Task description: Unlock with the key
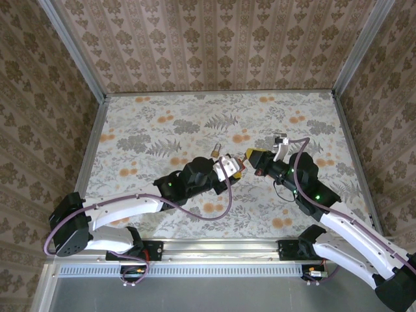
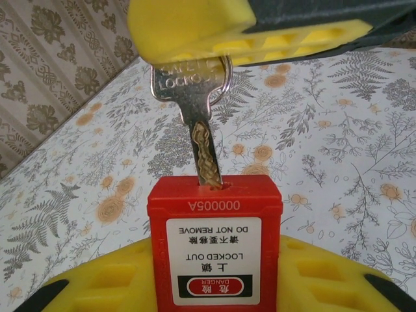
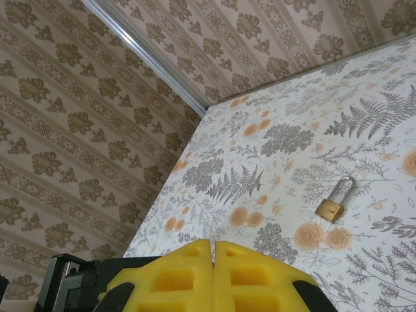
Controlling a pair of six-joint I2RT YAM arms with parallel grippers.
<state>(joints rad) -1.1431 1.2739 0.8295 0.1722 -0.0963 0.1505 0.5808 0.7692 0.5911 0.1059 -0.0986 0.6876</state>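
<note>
The silver key (image 2: pixel 196 116) stands up with its long part pushed into a slot in the top of a red lock (image 2: pixel 214 195). It leans a little. The round head of the key has letters stamped on it. The top of the head is tucked under the yellow pads (image 2: pixel 195 29) of the right claw (image 1: pixel 252 156). Those pads are pressed tight together, with just a thin line between them in the right wrist view. So the right claw is pinching the key by its head.

The red lock has a white sticker on its front. The words on it are upside down in the left wrist view. They say danger, locked out, do not remove. The left claw (image 1: pixel 233 168) is clamped on the red lock, with a yellow finger (image 2: pixel 97 286) on each side of it.

The two claws meet tip to tip above the table (image 1: pixel 162 123), near the middle and a bit to the right. The key and the red lock are up in the air between them.

A small brass padlock (image 3: pixel 335 203) with a silver loop lies flat on the flowery table. It is just past the left claw, on the far side, and no claw touches it. Brown patterned walls (image 1: pixel 214 39) stand round the table.
</note>
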